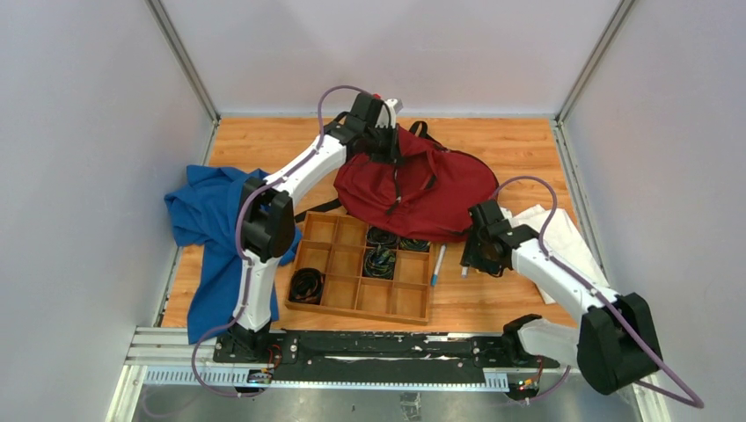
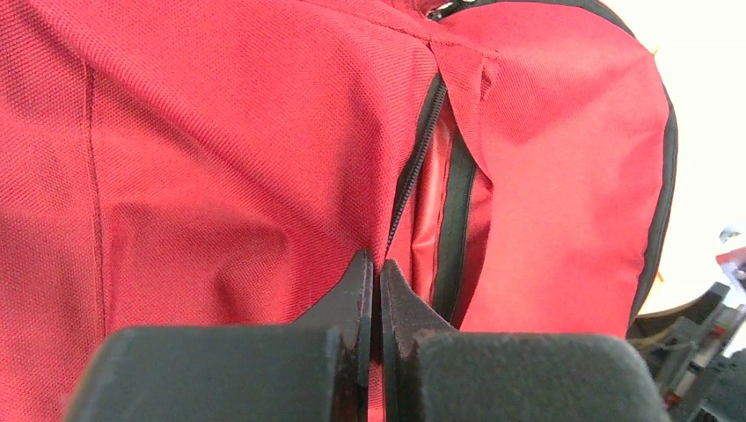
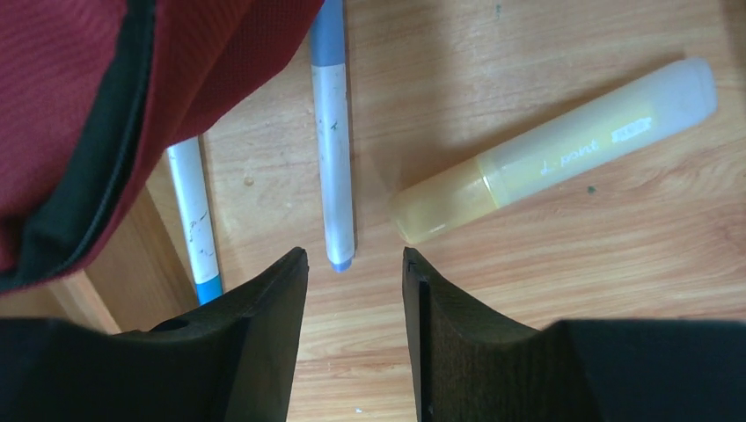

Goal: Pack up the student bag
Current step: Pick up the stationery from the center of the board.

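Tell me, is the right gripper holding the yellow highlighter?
No, the right gripper is open and empty; the yellow highlighter lies on the table beside it.

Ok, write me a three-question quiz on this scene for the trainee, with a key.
1. True or false: the right gripper is shut on the yellow highlighter.
2. Count: how many pens lie on the table beside that highlighter in the right wrist view?
3. Choose: the left gripper is closed on A) the yellow highlighter, B) the student bag, C) nothing at all.

Key:
1. False; its jaws stand open above the table, holding nothing.
2. Two; one lies partly under the bag's edge.
3. B; the fingertips appear to pinch the red fabric by the zipper.
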Controlling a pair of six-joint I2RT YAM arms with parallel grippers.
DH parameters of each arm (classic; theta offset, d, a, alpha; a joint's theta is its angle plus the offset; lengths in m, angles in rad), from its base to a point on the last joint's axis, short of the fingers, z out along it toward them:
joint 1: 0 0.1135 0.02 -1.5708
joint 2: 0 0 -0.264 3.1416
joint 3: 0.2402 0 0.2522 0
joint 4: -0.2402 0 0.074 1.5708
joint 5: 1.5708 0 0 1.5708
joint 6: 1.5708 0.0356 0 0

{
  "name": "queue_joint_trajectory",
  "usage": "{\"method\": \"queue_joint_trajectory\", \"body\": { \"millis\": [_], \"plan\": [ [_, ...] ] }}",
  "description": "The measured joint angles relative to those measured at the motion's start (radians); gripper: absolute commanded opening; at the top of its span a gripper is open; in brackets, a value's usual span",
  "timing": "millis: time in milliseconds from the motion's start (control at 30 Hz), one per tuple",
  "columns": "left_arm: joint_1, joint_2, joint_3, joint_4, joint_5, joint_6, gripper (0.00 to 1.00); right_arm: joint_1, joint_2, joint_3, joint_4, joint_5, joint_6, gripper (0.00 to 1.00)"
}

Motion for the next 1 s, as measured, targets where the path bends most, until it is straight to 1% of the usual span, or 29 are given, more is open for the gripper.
{"method": "queue_joint_trajectory", "body": {
  "millis": [67, 167, 300, 433, 533, 600, 700, 733, 867, 1000],
  "plan": [
    [0.007, -0.001, -0.003, 0.003, 0.011, -0.008, 0.0, 0.002, 0.045, 0.005, 0.017, 0.005, 0.0, 0.46],
    [0.013, -0.024, -0.047, 0.023, 0.021, -0.017, 0.0, 0.006, 0.114, 0.02, 0.042, 0.01, -0.002, 0.41],
    [0.022, -0.066, -0.123, 0.057, 0.023, -0.024, 0.0, 0.017, 0.171, 0.026, 0.079, 0.008, 0.002, 0.41],
    [0.031, -0.089, -0.155, 0.072, 0.026, -0.028, 0.0, 0.043, 0.214, 0.041, 0.099, 0.014, 0.009, 0.38],
    [0.038, -0.092, -0.16, 0.075, 0.03, -0.029, 0.0, 0.053, 0.274, 0.063, 0.107, 0.031, 0.014, 0.3],
    [0.038, -0.092, -0.161, 0.076, 0.032, -0.029, 0.0, 0.06, 0.291, 0.072, 0.115, 0.047, 0.018, 0.21],
    [0.038, -0.092, -0.163, 0.077, 0.034, -0.029, 0.0, 0.078, 0.297, 0.075, 0.124, 0.067, 0.04, 0.04],
    [0.038, -0.092, -0.163, 0.077, 0.035, -0.03, 0.0, 0.085, 0.293, 0.071, 0.128, 0.073, 0.047, 0.0],
    [0.038, -0.092, -0.163, 0.08, 0.043, -0.039, 0.0, 0.128, 0.234, 0.021, 0.151, 0.09, 0.093, 0.0],
    [0.039, -0.092, -0.164, 0.083, 0.042, -0.045, 0.0, 0.198, 0.142, -0.029, 0.092, 0.075, 0.132, 0.0]
  ]
}}
